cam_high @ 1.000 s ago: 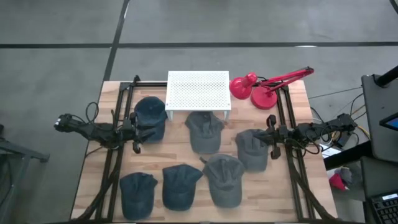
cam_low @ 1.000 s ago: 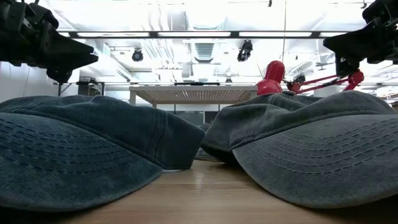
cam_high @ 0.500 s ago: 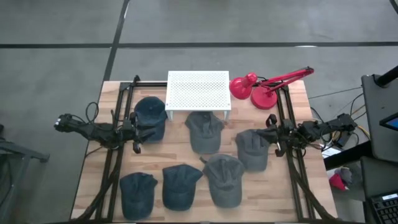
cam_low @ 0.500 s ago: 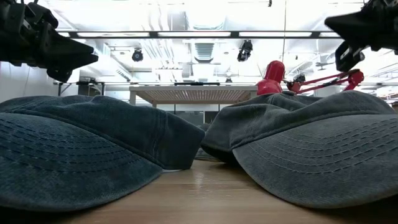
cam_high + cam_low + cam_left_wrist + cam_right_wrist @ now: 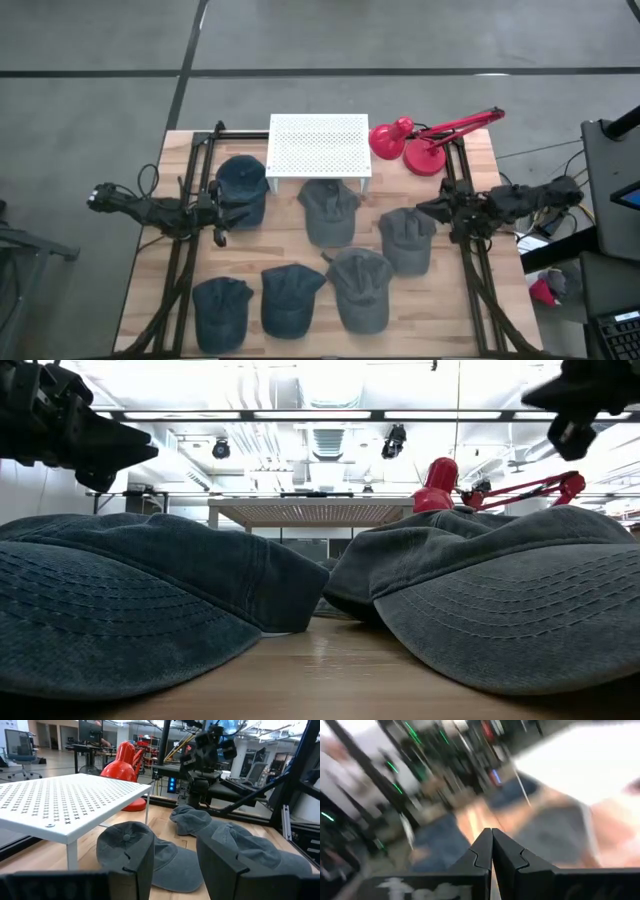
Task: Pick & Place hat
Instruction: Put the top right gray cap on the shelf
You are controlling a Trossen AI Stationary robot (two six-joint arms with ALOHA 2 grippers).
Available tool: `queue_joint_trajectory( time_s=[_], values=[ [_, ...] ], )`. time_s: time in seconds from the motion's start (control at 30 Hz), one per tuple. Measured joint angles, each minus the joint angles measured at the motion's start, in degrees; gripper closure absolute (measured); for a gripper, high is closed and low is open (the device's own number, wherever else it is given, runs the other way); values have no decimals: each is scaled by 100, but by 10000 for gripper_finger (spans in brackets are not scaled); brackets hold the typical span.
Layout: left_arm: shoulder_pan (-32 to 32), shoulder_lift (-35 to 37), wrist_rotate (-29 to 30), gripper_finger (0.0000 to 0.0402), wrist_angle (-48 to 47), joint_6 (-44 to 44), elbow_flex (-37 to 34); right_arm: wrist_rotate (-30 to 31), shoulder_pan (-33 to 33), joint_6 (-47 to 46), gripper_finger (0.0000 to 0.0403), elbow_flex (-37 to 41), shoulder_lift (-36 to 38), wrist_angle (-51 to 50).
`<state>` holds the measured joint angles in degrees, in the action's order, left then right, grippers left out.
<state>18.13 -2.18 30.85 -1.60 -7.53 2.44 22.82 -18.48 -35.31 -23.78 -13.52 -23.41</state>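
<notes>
Several dark blue-grey caps lie crown-up on the wooden table [image 5: 470, 300]. My left gripper [image 5: 220, 212] is open and hovers near the left edge, beside the far-left cap [image 5: 240, 188]. In the left wrist view its gripper [image 5: 175, 865] frames another cap [image 5: 127, 842] lying by the shelf. My right gripper [image 5: 428, 208] is shut and empty, up above the right-hand cap [image 5: 405, 240]. The right wrist view shows its gripper [image 5: 492, 847] closed over a blurred table. In the low view, the left gripper [image 5: 115, 452] and the right gripper [image 5: 570, 400] both hang high above two near caps [image 5: 150, 590].
A white perforated shelf [image 5: 318, 145] stands on legs at the far middle of the table. A red desk lamp [image 5: 420, 140] sits at the far right corner. Dark arm frames [image 5: 185, 250] run along both sides. Bare wood shows between the caps.
My right gripper has risen from just over the right-hand cap, staying shut, and the arm has swung, so its wrist view is blurred. The caps have stayed where they were.
</notes>
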Motion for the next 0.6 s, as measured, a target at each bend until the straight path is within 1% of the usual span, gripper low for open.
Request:
queue_joint_trajectory(
  time_s=[0.17,0.3,0.43,0.6],
  values=[
    [0,-2,-2,252,54,-9,-7,-319,0,-1407,394,-1367,-1523,-2566],
    [0,-6,-2,252,64,-13,-7,-469,2,-2378,394,-2146,-2554,-3940],
    [0,-6,-2,252,76,-22,-7,-939,0,-2738,382,-2629,-3319,-4514],
    [0,-6,-4,252,95,-22,-7,-1075,2,-3094,332,-2896,-3923,-4580]
  ],
)
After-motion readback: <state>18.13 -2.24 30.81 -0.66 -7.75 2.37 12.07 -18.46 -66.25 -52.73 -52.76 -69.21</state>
